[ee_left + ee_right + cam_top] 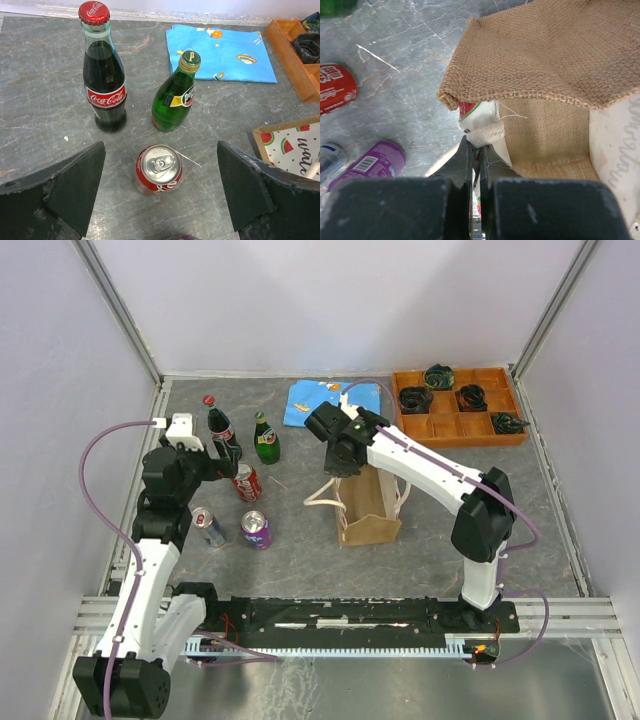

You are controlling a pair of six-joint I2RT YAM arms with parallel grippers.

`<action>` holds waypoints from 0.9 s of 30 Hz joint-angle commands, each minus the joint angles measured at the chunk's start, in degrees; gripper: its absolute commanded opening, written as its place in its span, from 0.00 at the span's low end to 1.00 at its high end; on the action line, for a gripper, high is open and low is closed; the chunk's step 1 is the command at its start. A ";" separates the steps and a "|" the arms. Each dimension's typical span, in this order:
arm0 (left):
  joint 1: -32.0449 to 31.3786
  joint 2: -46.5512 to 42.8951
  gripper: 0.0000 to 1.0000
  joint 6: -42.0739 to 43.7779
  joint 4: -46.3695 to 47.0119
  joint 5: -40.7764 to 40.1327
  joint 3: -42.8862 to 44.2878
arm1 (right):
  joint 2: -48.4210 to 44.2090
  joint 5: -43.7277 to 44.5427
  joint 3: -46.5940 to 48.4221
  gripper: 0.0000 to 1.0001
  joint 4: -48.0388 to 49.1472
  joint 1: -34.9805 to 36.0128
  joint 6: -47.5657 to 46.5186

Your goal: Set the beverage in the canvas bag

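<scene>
Grey marbled tabletop (pixel 300 550) holds every drink outside the canvas bag (pixel 370 508), so loading is not yet begun. The left gripper (pixel 226 455) hangs with fingers spread wide either side of the red cola can (pixel 159 170), touching nothing. Farther on, the right gripper (pixel 476 150) is pinched tight on the upright bag's rim.

Dark glass bottle (pixel 104 85): "Coca-Cola" in white script on red cap and red label. Green glass bottle (pixel 173 100): yellow label reading "Perr", remainder turned away.
</scene>
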 commanded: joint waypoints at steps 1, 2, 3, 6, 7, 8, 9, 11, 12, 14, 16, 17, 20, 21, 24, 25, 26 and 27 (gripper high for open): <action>0.43 -1.90 0.98 -0.73 0.34 0.77 0.30 | -1.00 1.09 3.36 0.00 0.78 2.20 5.24; 0.42 -2.01 0.98 -0.81 0.29 0.87 0.21 | -0.87 1.10 3.66 0.00 0.79 2.56 5.89; 0.43 -2.17 0.98 -0.90 0.20 0.87 0.18 | -0.65 1.10 4.16 0.00 0.80 2.94 6.21; 0.42 -2.60 0.98 -1.26 -0.05 0.76 0.02 | 1.05 1.01 6.81 0.00 -0.51 3.45 6.19; 0.42 -2.71 0.98 -1.42 -0.10 0.68 -0.06 | 1.42 0.71 6.98 0.00 -0.91 3.49 6.54; 0.42 -2.85 0.98 -1.47 -0.16 0.66 -0.04 | 1.55 0.06 6.45 0.00 -0.75 3.53 7.01; 0.41 -2.94 0.98 -1.55 -0.28 0.72 0.00 | 1.53 -0.67 5.84 0.00 -0.51 3.57 7.72; 0.42 -3.08 0.98 -1.57 -0.57 0.75 0.09 | 1.49 -1.99 4.74 0.00 -0.53 3.74 8.66; 0.42 -3.17 0.98 -1.49 -0.79 0.82 0.17 | 1.42 -2.33 4.46 0.00 -0.96 3.90 9.09; 0.38 -3.29 0.98 -1.16 -1.11 0.83 0.26 | 0.78 -2.27 3.56 0.00 -1.29 4.09 9.48; 0.45 -3.31 0.98 -1.04 -1.18 0.83 0.19 | -0.02 -2.16 2.22 0.00 -1.23 4.15 9.71; 0.42 -3.26 0.98 -1.04 -1.17 0.87 0.18 | -0.31 -2.26 1.56 0.00 -1.11 4.19 9.78; 0.42 -2.94 0.98 -1.41 -1.11 1.08 0.09 | -0.86 -2.81 0.57 0.00 -1.53 4.20 10.21; 0.40 -2.74 0.98 -1.58 -1.04 1.14 0.02 | -0.95 -2.99 0.40 0.00 -1.84 4.32 10.34; 0.42 -2.23 0.97 -2.10 -0.79 1.22 0.00 | -1.31 -3.44 -0.66 0.00 -1.48 4.71 10.57; 0.42 -2.05 0.97 -2.21 -0.71 1.22 0.00 | -1.33 -3.42 -1.00 0.00 -1.27 4.72 10.52; 0.42 -1.90 0.97 -2.25 -0.69 1.19 0.00 | -1.18 -3.32 -1.26 0.00 -1.11 4.73 10.45; 0.42 -1.82 0.97 -2.27 -0.62 1.14 -0.04 | -1.03 -3.33 -1.40 0.00 -0.85 4.73 10.44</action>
